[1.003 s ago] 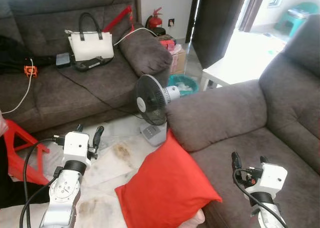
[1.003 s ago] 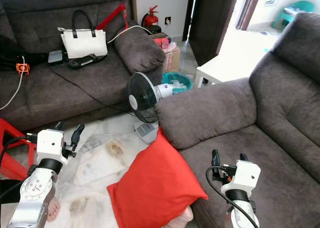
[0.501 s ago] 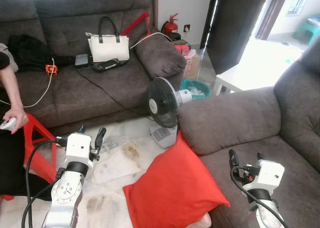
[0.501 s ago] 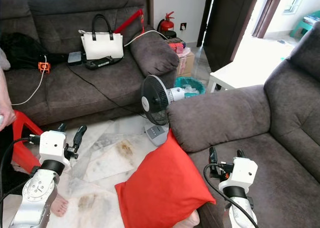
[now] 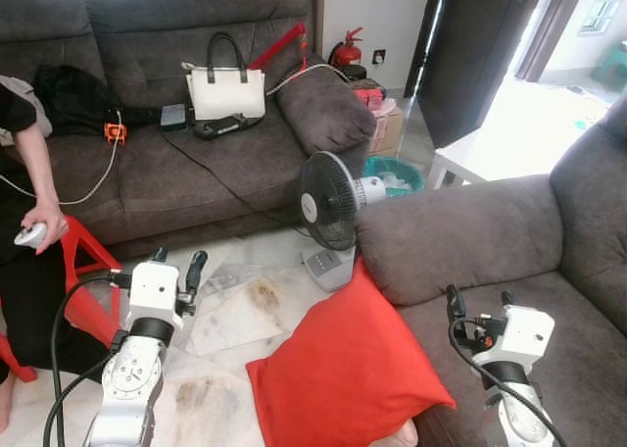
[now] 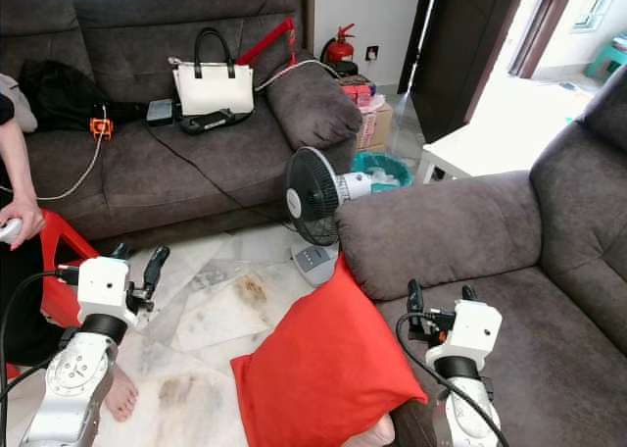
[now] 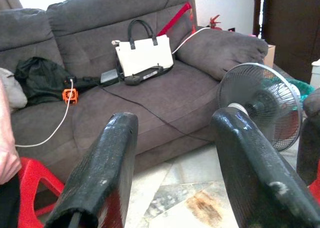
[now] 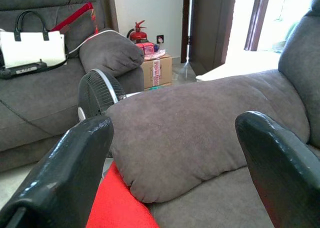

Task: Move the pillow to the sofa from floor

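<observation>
The red pillow stands tilted on the tiled floor at lower centre of the head view, its upper corner leaning against the near sofa's armrest. Its long axis runs from that corner down toward the lower left. The right gripper, fingers spread and empty, hovers over the sofa seat just right of the pillow and is the nearer. The left gripper, likewise open and empty, sits further off at lower left. The pillow's lower edge is cut off by the frame. A pedestal fan stands close behind.
</observation>
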{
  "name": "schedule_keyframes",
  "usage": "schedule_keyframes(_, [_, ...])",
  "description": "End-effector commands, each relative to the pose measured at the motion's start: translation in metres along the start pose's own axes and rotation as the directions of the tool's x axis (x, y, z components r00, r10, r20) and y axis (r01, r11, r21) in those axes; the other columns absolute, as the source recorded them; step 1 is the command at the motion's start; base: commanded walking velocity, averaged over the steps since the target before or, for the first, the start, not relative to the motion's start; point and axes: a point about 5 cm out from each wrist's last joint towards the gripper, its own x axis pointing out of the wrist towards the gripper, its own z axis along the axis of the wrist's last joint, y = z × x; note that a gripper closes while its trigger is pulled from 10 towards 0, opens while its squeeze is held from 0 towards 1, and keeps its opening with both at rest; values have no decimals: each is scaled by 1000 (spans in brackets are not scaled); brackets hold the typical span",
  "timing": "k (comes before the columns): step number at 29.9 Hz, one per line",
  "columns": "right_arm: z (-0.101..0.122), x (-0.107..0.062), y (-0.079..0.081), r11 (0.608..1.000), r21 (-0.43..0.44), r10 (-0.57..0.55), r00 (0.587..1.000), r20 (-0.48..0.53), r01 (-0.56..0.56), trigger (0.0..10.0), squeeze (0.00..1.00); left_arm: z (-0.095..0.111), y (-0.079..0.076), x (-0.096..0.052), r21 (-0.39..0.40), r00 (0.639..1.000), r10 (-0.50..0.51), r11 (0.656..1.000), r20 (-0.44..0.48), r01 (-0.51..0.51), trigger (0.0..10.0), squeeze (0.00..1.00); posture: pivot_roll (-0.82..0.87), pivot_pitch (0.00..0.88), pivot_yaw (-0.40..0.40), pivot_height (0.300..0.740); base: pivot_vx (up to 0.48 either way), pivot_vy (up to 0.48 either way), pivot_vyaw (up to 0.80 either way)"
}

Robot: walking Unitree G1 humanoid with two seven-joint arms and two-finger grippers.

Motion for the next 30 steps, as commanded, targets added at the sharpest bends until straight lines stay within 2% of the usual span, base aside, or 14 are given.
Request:
schedule_keyframes(1, [3,3,-1,1000,-7,-3,1000,1,3,10000,0,1,-3,0,5,1000,-9,1000,-2,9,10000,0,119,0,-27,740,0,0,0])
schedule_keyframes(7, [3,2,-3,1000,-9,-14,1000,-3,14,10000,0,2,-3,4,6,1000,-13,1000,1,13,10000,0,109,0,-23,732,0,0,0])
schedule_keyframes(18, [2,3,-1,1000,-9,-9,1000,-9,8,10000,0,2,-3,4,7,1000,-14,1000,-1,14,10000,0,114,0,-25,665,0,0,0])
schedule_keyframes(30, [2,3,-1,1000,-16,-6,1000,-7,5,10000,0,1,-4,5,5,1000,-19,1000,-4,19,10000,0,113,0,-25,665,0,0,0])
